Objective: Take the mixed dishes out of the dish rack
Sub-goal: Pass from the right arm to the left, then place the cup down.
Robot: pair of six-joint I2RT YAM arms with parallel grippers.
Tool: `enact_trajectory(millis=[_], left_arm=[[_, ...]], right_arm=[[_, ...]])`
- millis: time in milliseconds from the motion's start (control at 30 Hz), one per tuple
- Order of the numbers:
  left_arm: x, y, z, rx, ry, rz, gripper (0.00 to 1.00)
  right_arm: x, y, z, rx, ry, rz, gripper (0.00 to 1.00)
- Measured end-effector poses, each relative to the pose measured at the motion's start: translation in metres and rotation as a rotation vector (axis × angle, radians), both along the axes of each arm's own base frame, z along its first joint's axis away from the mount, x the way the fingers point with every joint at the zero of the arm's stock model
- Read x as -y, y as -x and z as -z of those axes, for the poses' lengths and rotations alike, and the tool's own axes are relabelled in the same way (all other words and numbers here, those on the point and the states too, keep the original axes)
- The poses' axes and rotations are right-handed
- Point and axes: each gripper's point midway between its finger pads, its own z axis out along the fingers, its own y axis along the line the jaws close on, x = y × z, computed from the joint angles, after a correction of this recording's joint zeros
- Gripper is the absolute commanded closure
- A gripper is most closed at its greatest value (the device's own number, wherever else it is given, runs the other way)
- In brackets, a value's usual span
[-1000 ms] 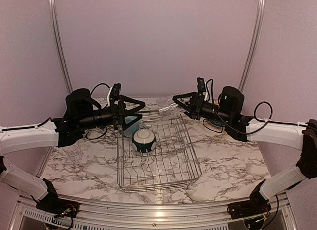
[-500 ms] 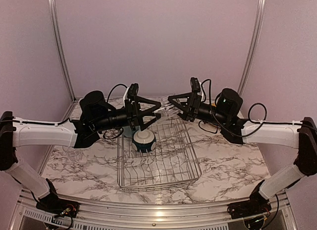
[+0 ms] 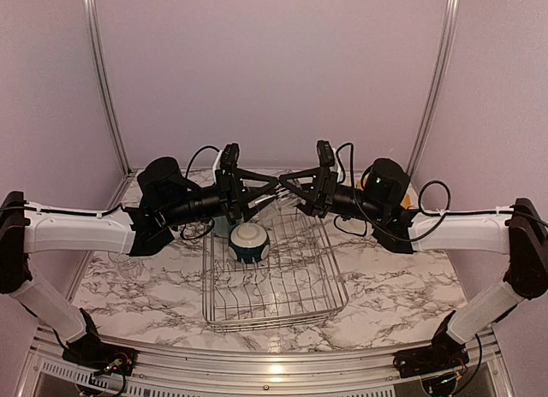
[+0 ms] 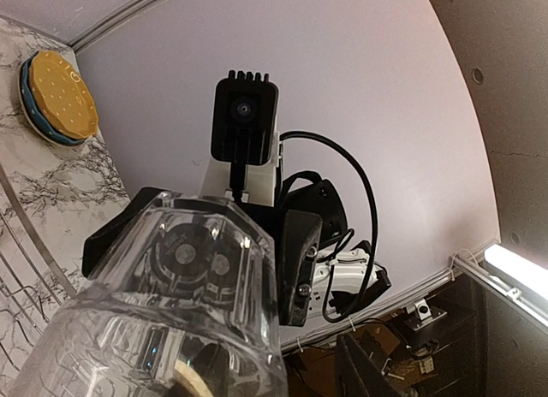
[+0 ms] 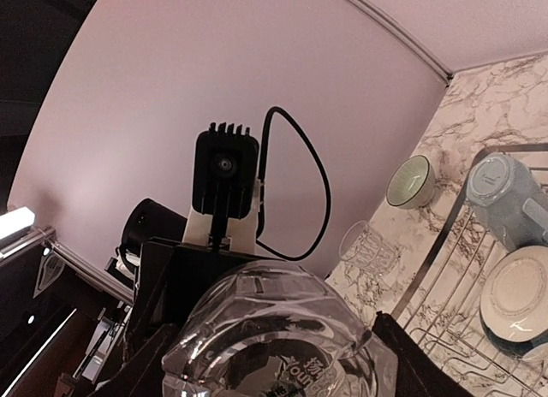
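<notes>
Right wrist view has the clear glass [image 5: 274, 328] big at the bottom middle of the frame, held up in the air. In the top view it sits just above the middle of the frame. It is over the far end of the dish rack [image 3: 295, 277], not in it.

A second ago the two arms were well apart. The right pincer [image 3: 288, 184] carried the glass alone by the upper right of the rack. The left pincer [image 3: 272, 186] was off by the upper left. Now both arms have swung in, and the two pincers meet tip to tip with the glass between them. We think this is a pass from one arm to the other. So this glass is out of the rack but not yet set down on the worktop [image 3: 402, 286].

The right pincer is closed on the glass and holds it up. The left pincer is closing, and its fingers reach around the other end of the glass. We cannot tell if they touch it yet.

The dark-teal-and-white bowl [image 3: 249, 241] and the light blue mug [image 5: 505, 196] wait in the rack, at the right edge of the right wrist view. Out on the worktop are the grey-green bowl [image 5: 409, 181], a second clear glass [image 5: 364, 243] and the stack of plates [image 4: 56, 97], which shows at the upper left of the left wrist view.
</notes>
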Motion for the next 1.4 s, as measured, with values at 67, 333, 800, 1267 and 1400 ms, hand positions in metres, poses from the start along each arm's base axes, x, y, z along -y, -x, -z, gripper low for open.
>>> enact_trajectory(millis=[67,333,800,1267,1400], left_arm=[[0.000,0.000,0.000,-0.005,0.001,0.001,0.65],[0.000,-0.001,0.002,-0.020,-0.003,0.000,0.88],[-0.002,-0.003,0.000,-0.003,-0.011,-0.023,1.00],[-0.051,-0.022,0.032,-0.013,-0.291,-0.207,1.00],[-0.089,-0.051,0.054,-0.034,-0.510,-0.337,1.00]], right_arm=[[-0.001,0.000,0.002,-0.003,0.002,-0.002,0.93],[-0.001,-0.002,0.002,-0.001,-0.001,0.008,0.90],[0.002,-0.001,0.000,0.004,0.007,0.030,0.08],[0.034,-0.008,0.015,0.001,0.082,0.139,0.02],[0.044,-0.011,0.025,-0.019,0.111,0.169,0.01]])
